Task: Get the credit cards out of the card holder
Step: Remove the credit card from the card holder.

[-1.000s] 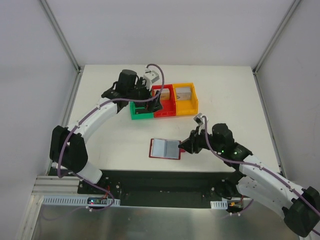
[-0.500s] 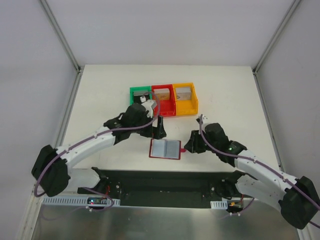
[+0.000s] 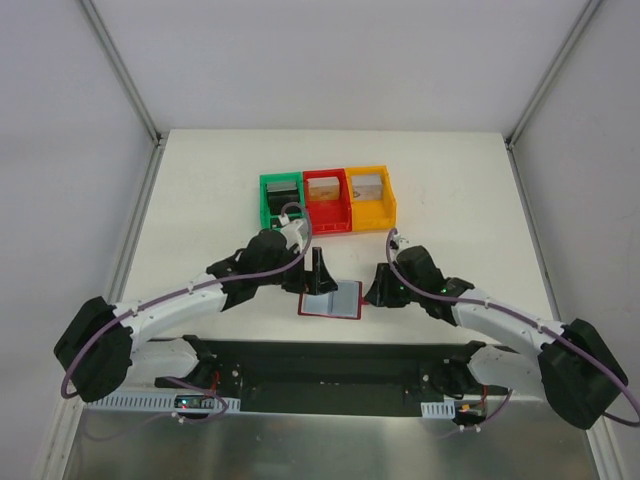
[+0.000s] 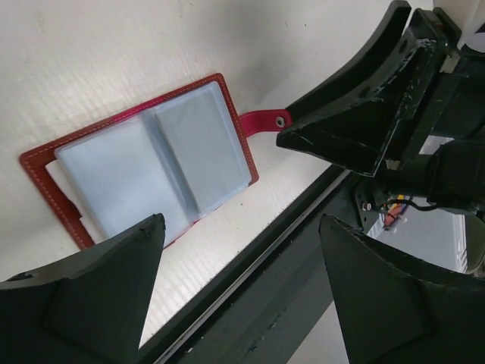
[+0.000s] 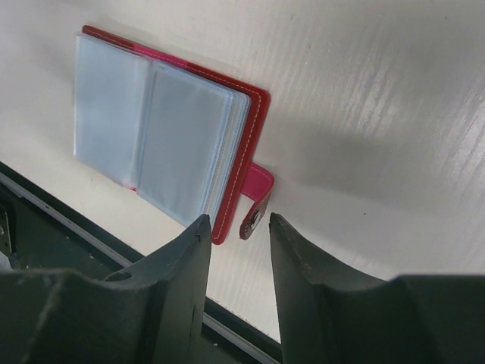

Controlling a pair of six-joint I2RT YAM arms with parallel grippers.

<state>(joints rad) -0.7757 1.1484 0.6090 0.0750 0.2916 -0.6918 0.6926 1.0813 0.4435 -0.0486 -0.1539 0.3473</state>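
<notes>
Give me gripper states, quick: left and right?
Left gripper: wide open above the card holder, holding nothing.
Right gripper: partly open, tips at the snap tab, not clamped on it.

The top camera looks down from high above, far from the holder. Each wrist camera looks down on it from very close. All three views show it.
</notes>
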